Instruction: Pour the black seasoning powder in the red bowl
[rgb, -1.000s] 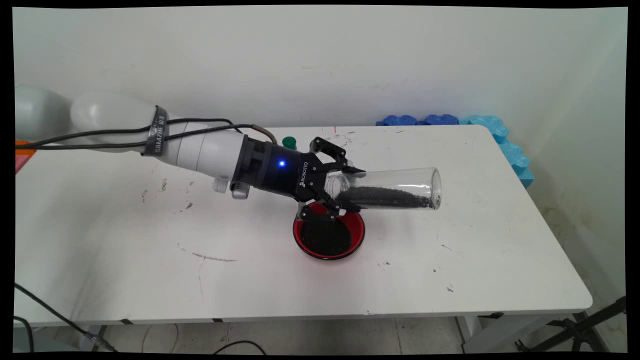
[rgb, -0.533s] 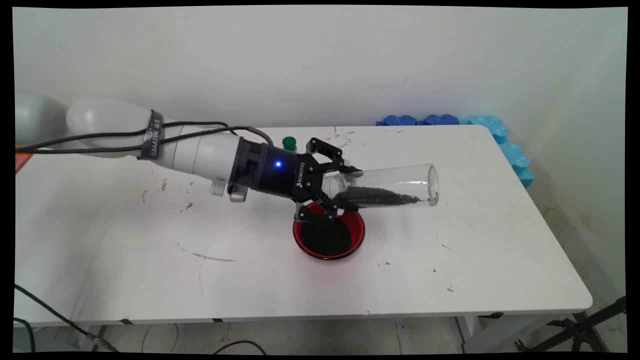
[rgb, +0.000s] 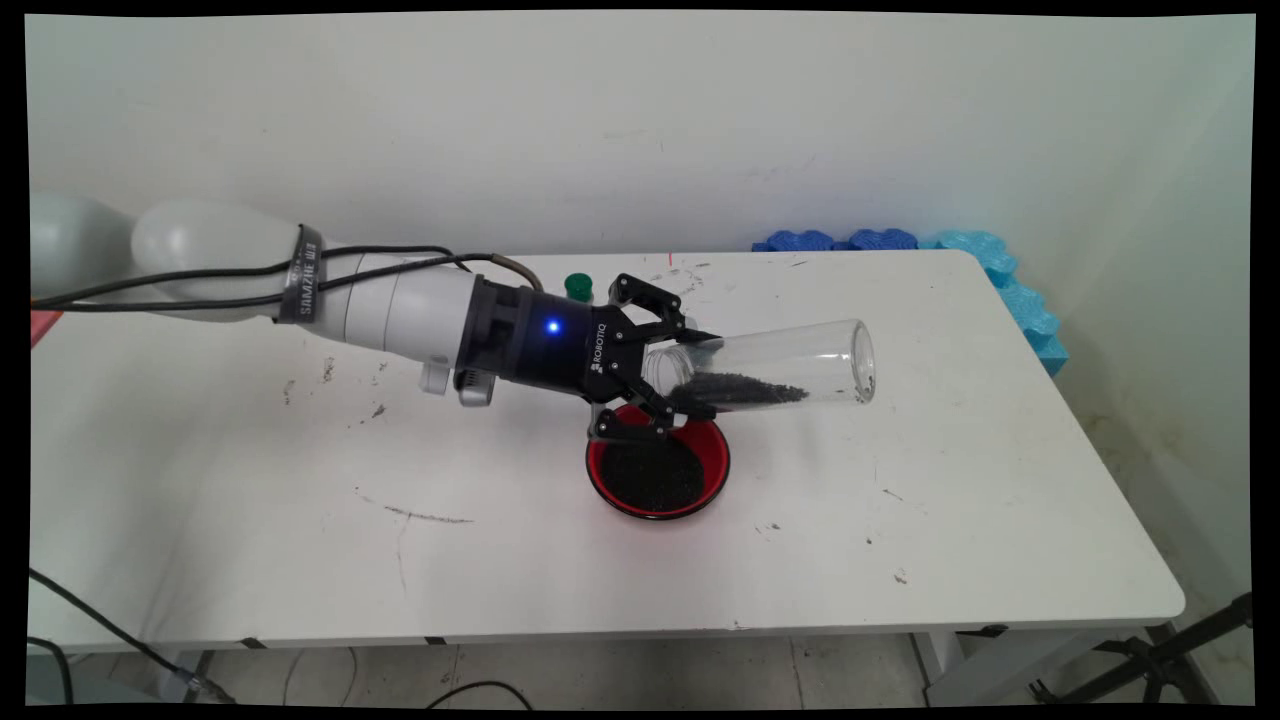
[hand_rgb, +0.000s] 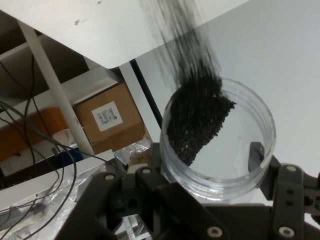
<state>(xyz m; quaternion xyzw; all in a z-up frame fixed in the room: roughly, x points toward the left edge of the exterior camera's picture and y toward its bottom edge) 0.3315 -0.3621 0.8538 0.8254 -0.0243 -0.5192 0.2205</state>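
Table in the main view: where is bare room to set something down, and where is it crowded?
The table is bare at the front left, left of the red bowl, and at the right, between the bowl and the blue foam. It is crowded in the middle: the tool holds a glass jar above the bowl, with a green cap behind.

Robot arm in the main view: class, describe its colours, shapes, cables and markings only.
The arm is made of smooth white rounded links. Black cables run along it, held by a dark lettered strap. Its wrist is a black cylinder with a small blue light. The black two-finger gripper has an open linkage frame and white ROBOTIQ lettering.
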